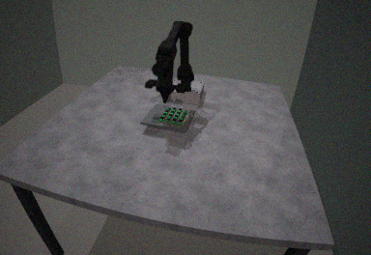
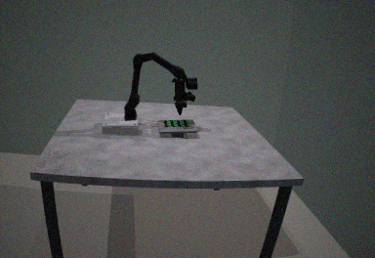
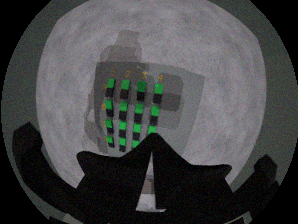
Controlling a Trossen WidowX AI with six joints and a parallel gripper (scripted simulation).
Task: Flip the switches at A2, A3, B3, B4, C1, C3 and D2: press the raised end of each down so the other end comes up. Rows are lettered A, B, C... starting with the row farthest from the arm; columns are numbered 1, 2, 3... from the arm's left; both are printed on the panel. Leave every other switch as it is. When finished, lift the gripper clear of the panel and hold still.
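The switch panel [image 1: 151,118] [image 2: 179,131] [image 3: 194,92] carries rows of green and black rockers. My gripper [image 1: 165,100] [image 2: 180,113] [image 3: 153,136] is shut and empty, with its tips raised above the panel. In the wrist view A2 [image 3: 125,90], A3 [image 3: 141,91], B3 [image 3: 138,113], B4 [image 3: 154,116], C1 [image 3: 109,127], C3 [image 3: 136,132] and D2 [image 3: 122,144] show, each with its green part farther from the arm and its black part nearer. Which ends are raised is too dim to tell. The fingers hide D4 and parts of C4 and D3.
The arm's pale base block [image 1: 189,98] [image 2: 120,127] stands beside the panel, on the arm's side. Shadows of the arm fall across the panel and the grey table [image 1: 232,170] [image 2: 171,159] [image 3: 220,75].
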